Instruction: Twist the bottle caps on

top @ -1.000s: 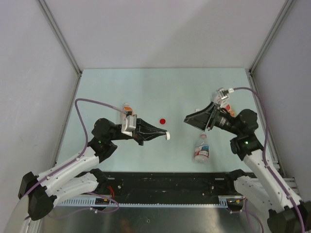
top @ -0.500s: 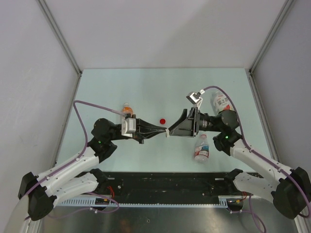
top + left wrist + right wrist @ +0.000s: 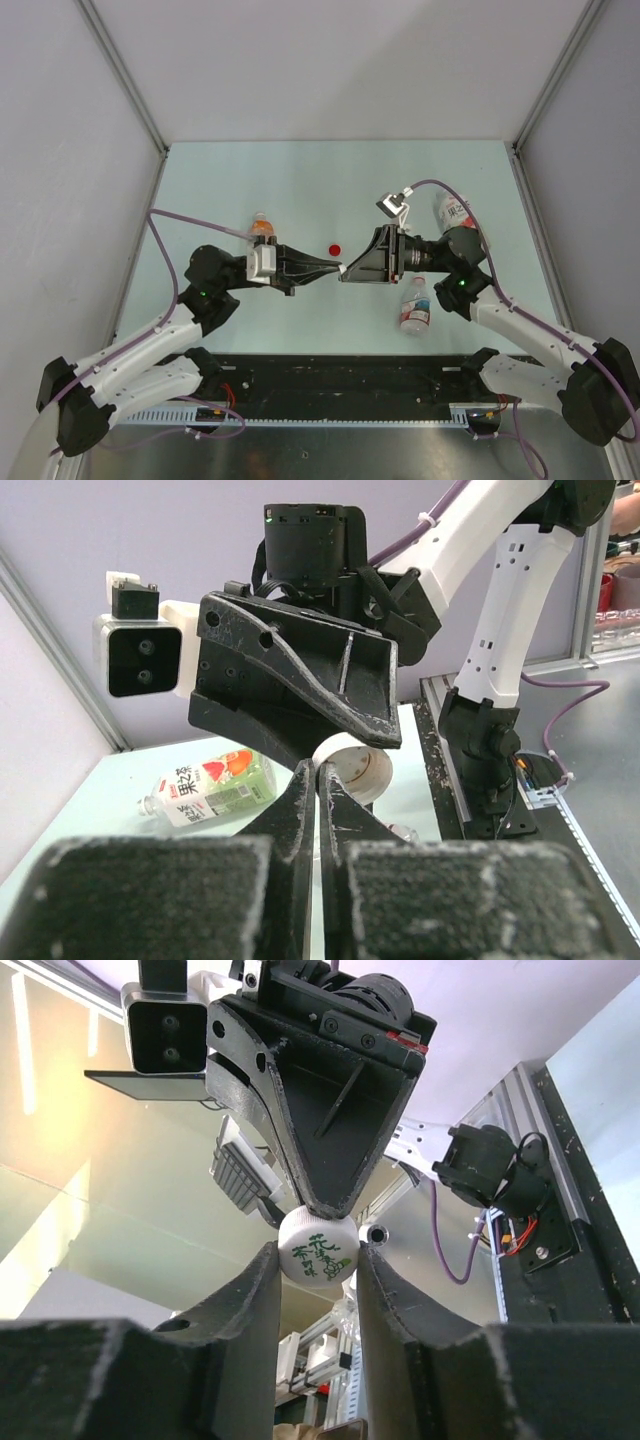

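A white bottle cap (image 3: 343, 270) hangs above mid-table between both grippers. My left gripper (image 3: 337, 270) is shut on its rim; in the left wrist view the cap (image 3: 355, 770) sticks out past the pinched fingertips (image 3: 300, 780). My right gripper (image 3: 317, 1255) has its two fingers pressed against opposite sides of the same cap (image 3: 317, 1248), which carries green print. A red cap (image 3: 335, 247) lies on the table just behind. The orange-liquid bottle (image 3: 263, 228) lies on its side by the left arm. The red-and-white-labelled bottle (image 3: 415, 308) lies near the front.
A third bottle (image 3: 455, 212) with a white label lies on its side behind the right arm, and shows in the left wrist view (image 3: 205, 790). Grey walls enclose the pale green table (image 3: 300, 180). A black rail (image 3: 340, 375) runs along the near edge.
My right arm swung left from the right side to meet the left gripper, and its fingers closed in onto the white cap. The left arm stayed almost still, holding the cap.
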You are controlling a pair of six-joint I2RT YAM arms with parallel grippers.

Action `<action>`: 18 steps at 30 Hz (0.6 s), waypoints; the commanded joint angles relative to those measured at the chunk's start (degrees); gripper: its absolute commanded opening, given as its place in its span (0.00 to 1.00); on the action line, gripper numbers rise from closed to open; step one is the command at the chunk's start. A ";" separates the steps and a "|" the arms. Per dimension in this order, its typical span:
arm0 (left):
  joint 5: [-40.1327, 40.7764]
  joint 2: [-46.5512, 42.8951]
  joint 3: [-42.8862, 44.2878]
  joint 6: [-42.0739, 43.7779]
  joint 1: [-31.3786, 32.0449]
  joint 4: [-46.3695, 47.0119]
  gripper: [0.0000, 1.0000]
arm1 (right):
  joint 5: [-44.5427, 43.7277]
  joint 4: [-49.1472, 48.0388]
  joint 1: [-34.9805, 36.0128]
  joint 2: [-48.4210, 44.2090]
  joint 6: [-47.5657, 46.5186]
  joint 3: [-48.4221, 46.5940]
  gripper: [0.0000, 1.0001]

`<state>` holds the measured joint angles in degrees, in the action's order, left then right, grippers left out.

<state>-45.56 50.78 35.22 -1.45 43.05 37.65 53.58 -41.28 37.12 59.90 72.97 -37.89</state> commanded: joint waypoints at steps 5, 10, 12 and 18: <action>1.44 -0.67 -0.67 1.37 -0.39 1.29 0.00 | -0.34 0.32 -0.05 0.02 -2.08 -1.36 0.19; 3.98 -1.83 -2.04 1.37 -0.34 1.13 0.36 | -0.04 3.67 -0.88 -0.29 -4.56 -2.11 0.15; 5.68 -2.86 -2.60 1.32 -0.38 0.33 0.50 | 0.30 6.59 -2.31 -0.68 -6.21 -2.59 0.13; 14.91 -6.01 -6.04 -1.62 -1.01 -2.67 0.89 | -4.48 27.86 -11.11 -5.07 -19.11 -4.22 0.11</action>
<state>-38.46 46.89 31.16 -1.21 42.92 36.03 53.04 -28.62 30.83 58.67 64.47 -38.57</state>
